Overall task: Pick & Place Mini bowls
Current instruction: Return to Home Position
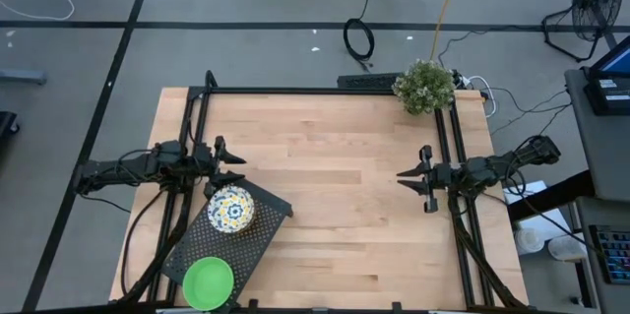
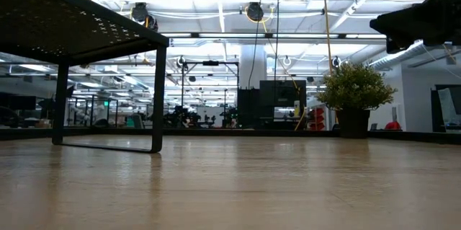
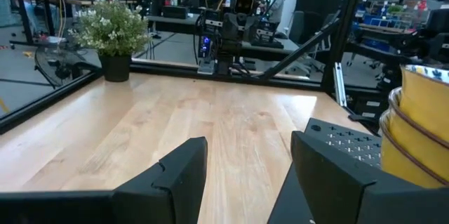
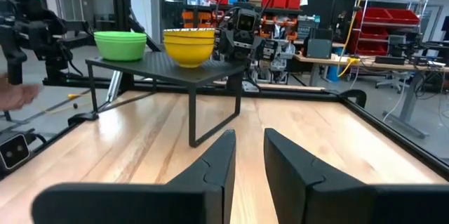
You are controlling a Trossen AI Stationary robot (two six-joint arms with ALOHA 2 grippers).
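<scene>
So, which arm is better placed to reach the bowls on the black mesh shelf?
Probably left: its pincer hovers beside the black perforated mesh shelf carrying the yellow patterned bowls and green plastic bowls, while the right pincer sits across the table.

Bowls [image 1: 232, 210] on shelf [image 1: 266, 221], left on table [image 1: 354, 206].

Your left arm [image 1: 128, 168] lies low on the left side and points to the right. Its left gripper [image 1: 234, 164] is empty, with its fingers [image 3: 175, 175] about half open. Your right arm [image 1: 492, 166] lies on the right side and points left, well apart from the other arm, and the right gripper [image 1: 413, 176] is empty too, with only a thin gap between its fingers [image 4: 210, 161].
</scene>
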